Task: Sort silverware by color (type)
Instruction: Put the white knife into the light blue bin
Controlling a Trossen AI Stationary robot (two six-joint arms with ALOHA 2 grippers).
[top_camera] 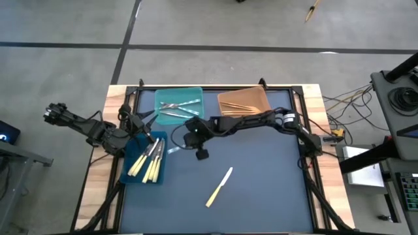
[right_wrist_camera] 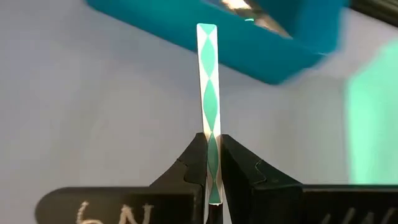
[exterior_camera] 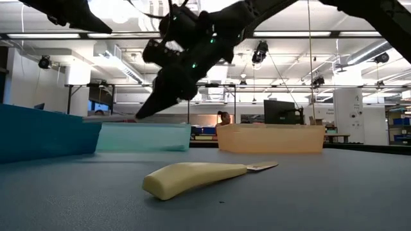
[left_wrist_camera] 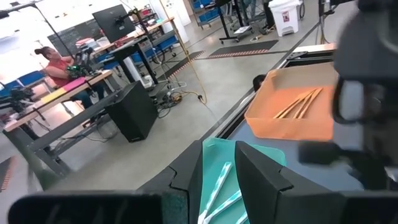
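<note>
A: Why is the right gripper [right_wrist_camera: 213, 163] sitting over the middle of the mat?

B: It is pinching a silvery piece of silverware [right_wrist_camera: 209, 93] by one end. In the right wrist view the fingers [right_wrist_camera: 194, 163] are pressed against both sides of the slim handle, and the rest sticks out ahead of them, mirroring teal. I can't tell whether it is a fork, knife or spoon. In the high view it shows as a pale sliver just beside the dark blue bin [top_camera: 132, 175].

A: So where would it belong?

B: Judging by color, the teal bin [top_camera: 196, 94], which already has silvery pieces [top_camera: 179, 105] in it. Gripping at one end leaves the length free to be laid in.

A: And the other bins?

B: The dark blue bin holds the pale yellow pieces [top_camera: 149, 163], and the orange bin [top_camera: 225, 94] holds the orange-tan ones [top_camera: 240, 106]. Each color has its own container, which is the point of the task.

A: What about the left gripper [top_camera: 145, 124]?

B: It hangs near the gap between the dark blue and teal bins, fingers [left_wrist_camera: 264, 180] a little apart with nothing between them. It is on the move.

A: Anything left out?

B: One pale yellow knife [top_camera: 220, 186] lies alone on the mat [top_camera: 261, 189], well apart from the bins. I'd guess it goes to the dark blue bin afterwards.
</note>
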